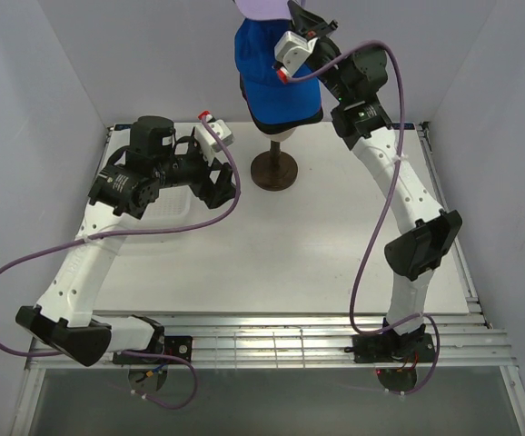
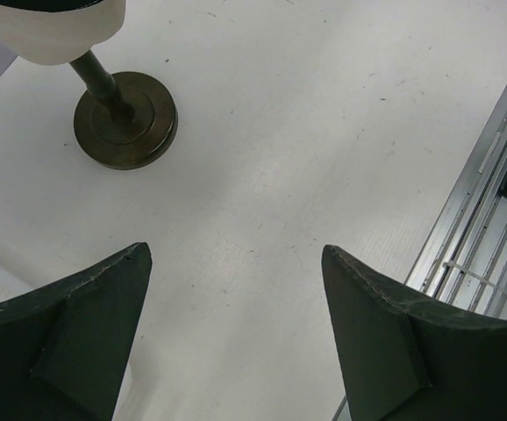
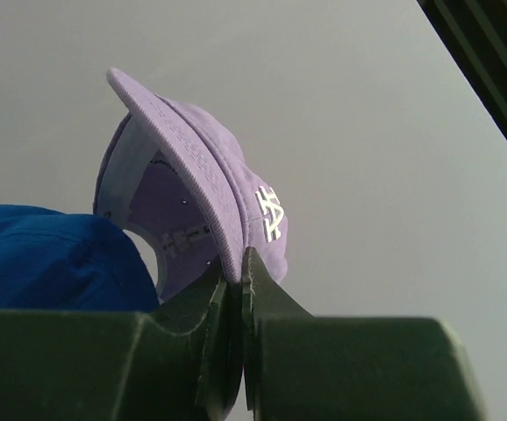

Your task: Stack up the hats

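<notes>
Nearly done, it seems: the soft lavender cloth cap with a white LA logo is pinched by its edge between the jaws of the right gripper, just above them and beside the bright blue cloth cap, not yet set on it, while the left gripper is held wide apart with nothing between its jaws.

Left arm bends low, left of the brown stand; left gripper sits just left of its base, jaws spread wide, holding nothing. Right arm rises steeply right of the stand; right gripper, above it, has its jaws pinched on the lavender cap.
</notes>
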`<state>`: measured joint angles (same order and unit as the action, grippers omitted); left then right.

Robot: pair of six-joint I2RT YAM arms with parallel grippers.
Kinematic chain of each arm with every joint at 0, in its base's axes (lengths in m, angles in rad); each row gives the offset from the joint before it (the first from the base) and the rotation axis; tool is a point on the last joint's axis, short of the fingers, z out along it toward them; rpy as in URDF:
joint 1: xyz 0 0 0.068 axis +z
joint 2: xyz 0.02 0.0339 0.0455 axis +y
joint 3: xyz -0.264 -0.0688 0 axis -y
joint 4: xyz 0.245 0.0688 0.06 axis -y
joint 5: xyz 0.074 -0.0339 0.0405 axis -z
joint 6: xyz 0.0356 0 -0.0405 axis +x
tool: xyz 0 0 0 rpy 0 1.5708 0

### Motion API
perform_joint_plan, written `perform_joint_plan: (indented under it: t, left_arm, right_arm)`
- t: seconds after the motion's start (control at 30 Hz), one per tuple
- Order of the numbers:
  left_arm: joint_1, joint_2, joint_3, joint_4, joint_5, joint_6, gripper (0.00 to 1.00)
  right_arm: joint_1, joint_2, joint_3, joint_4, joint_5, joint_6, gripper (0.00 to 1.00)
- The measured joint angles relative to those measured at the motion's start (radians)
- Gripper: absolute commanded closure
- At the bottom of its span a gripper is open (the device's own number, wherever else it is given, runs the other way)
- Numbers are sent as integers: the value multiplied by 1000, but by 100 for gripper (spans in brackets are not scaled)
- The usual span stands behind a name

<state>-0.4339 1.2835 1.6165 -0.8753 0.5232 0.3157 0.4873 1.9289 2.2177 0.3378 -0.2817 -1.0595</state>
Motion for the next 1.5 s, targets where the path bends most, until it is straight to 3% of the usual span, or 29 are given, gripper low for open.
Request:
perform_joint_plan:
  t: [0.87,1.5]
  left_arm:
    - [0,20,0,0,-10,0,11]
    - [0,20,0,0,-13,0,11]
  right_arm:
    - [41,-297,-403,-191,-40,-316,92]
    - [56,-348,-550,-197,14,-404,92]
